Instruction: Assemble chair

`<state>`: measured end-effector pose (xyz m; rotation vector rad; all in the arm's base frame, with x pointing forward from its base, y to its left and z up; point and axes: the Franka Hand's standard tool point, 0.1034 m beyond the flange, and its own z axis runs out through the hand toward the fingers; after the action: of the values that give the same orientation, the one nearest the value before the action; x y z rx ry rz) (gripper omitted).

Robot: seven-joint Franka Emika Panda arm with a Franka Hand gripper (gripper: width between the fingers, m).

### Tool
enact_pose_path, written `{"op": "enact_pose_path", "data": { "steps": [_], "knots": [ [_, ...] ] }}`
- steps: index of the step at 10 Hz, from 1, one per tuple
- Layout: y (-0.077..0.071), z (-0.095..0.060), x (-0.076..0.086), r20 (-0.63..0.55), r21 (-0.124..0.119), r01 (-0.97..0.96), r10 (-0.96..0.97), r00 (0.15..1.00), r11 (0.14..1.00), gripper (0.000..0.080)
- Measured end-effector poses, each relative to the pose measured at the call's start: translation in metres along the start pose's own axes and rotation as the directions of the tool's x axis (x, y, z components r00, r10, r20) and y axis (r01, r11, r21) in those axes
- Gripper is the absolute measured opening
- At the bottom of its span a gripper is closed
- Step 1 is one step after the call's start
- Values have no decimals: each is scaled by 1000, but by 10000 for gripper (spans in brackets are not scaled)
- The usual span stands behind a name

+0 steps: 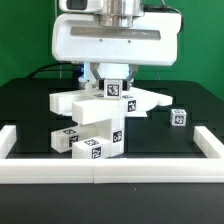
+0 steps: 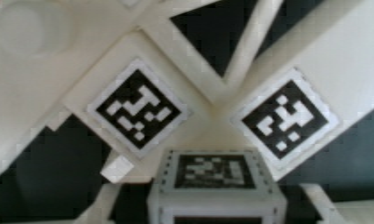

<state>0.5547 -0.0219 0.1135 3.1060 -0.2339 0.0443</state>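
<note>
Firstly, we count one gripper, its fingers closed on one tagged block at the top of the chair pieces.

- Chair pieces: one joined cluster near the table's middle. It includes one flat slab jutting toward the exterior view's left and stacked blocks below it. We cannot count the separate parts.
- Small cube: one, tagged, standing apart toward the exterior view's right.
- Border rail: one, low and white, along the table's near edge and up both sides.
- Tags in the wrist view: three, two on large slanted faces and one on a small block. This last is blurred.

The gripper's fingers and the held block hide part of the cluster's top, and the wrist view cuts off every piece. We see bare table between cluster and cube, and between cluster and rail.
</note>
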Motion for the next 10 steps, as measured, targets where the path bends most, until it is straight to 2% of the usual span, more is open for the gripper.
{"op": "enact_pose_path", "data": {
  "steps": [5, 9, 10],
  "knots": [
    [-1, 0, 0, 0, 1, -299, 299, 954, 954, 287],
    [-2, 0, 0, 3, 4, -521, 521, 853, 853, 287],
    [-3, 0, 0, 6, 8, -593, 593, 805, 805, 287]
  ]
}}
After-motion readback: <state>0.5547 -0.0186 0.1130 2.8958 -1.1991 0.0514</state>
